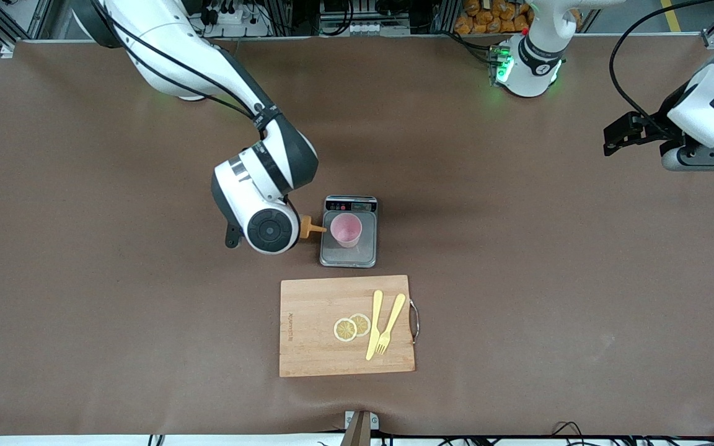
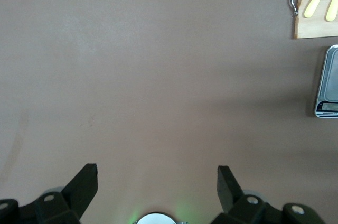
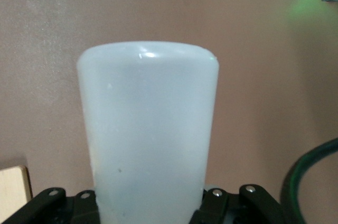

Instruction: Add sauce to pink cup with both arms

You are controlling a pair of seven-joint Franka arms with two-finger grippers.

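The right gripper [image 3: 153, 205] is clamping the sauce [image 3: 148, 129] bottle and holding it tipped on its side beside the grey scale [image 1: 349, 232], with the orange nozzle [image 1: 310, 227] pointing toward 3 o'clock in the front view at the pink cup [image 1: 346, 230], which is standing upright on the scale's platform. The nozzle tip is sitting just short of the cup's rim, apparently not yet over the opening. To pour cleanly, the bottle likely needs carrying a little farther toward the cup until the tip is over the mouth, then tilting nozzle-down with a gentle squeeze so nothing lands on the scale. The right arm is reaching from 11 o'clock in the front view, elbow bent, its wrist rolled so the bottle is lying roughly level above the table [image 1: 518, 279]. The left gripper [image 2: 157, 184] is waiting over bare table toward the left arm's end, its jaws standing wide apart and holding nothing. At 6 o'clock from the scale, a wooden cutting board [image 1: 307, 347] is carrying 2 lemon slices [image 1: 351, 326], a yellow knife [image 1: 374, 324] and a fork [image 1: 390, 323].
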